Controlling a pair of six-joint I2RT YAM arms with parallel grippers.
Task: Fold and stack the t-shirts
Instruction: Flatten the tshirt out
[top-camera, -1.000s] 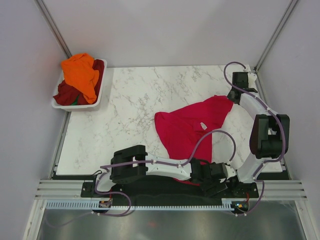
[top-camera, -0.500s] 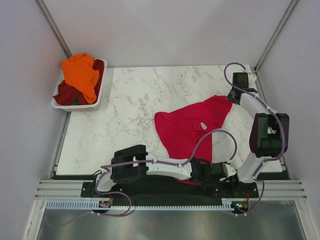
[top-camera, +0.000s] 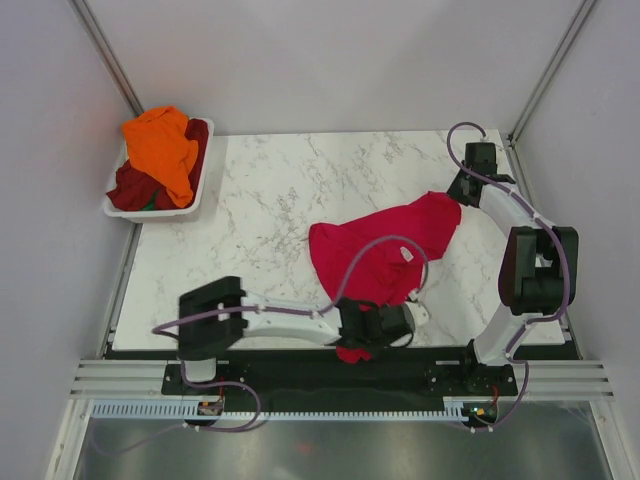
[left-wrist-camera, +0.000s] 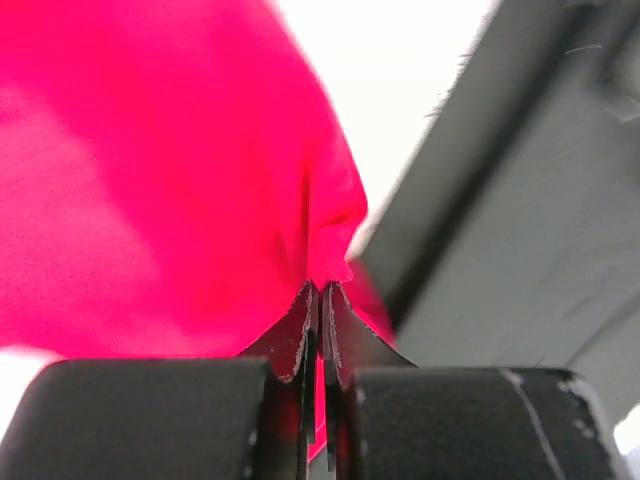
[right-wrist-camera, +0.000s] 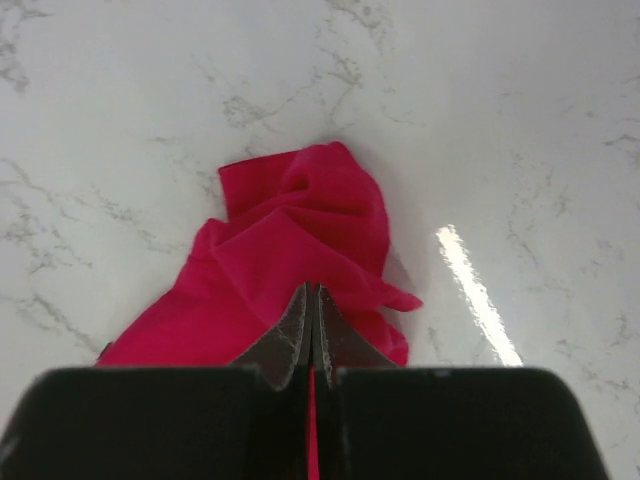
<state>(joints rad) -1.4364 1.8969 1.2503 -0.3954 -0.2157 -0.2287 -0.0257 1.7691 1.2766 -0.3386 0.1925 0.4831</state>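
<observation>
Near edge of the marble surface (top-camera: 270, 190), centre-right: left end effector (left-wrist-camera: 320, 292) is pinched tight on the near hem of the crimson-pink t-shirt (top-camera: 375, 250). Left wrist view shows the tips together with a fold of pink cloth bunched right at them. A dark frame rail (left-wrist-camera: 520, 200) runs diagonally on the right of that view. Top view: a scrap of the hem sits past the near edge of the surface, over the black base plate (top-camera: 300, 378), just under the left wrist.

Right end effector (right-wrist-camera: 313, 292) is at the far right of the surface, also clamped on the same shirt, at its far-right corner. Right wrist view: tips together, cloth crumpled in folds just beyond them, marble all round.

Shirt runs diagonally between the two grips, near centre to far right, and is wrinkled. A wider lobe spreads to the left of that line. White neck label (top-camera: 407, 255) shows near the middle of the cloth.

Far-left corner of the surface: white plastic basket (top-camera: 203, 170). Orange t-shirt (top-camera: 162, 145) is heaped on top, dark maroon t-shirt (top-camera: 130, 188) under it, spilling over the rim. Both are well apart from the pink one.
</observation>
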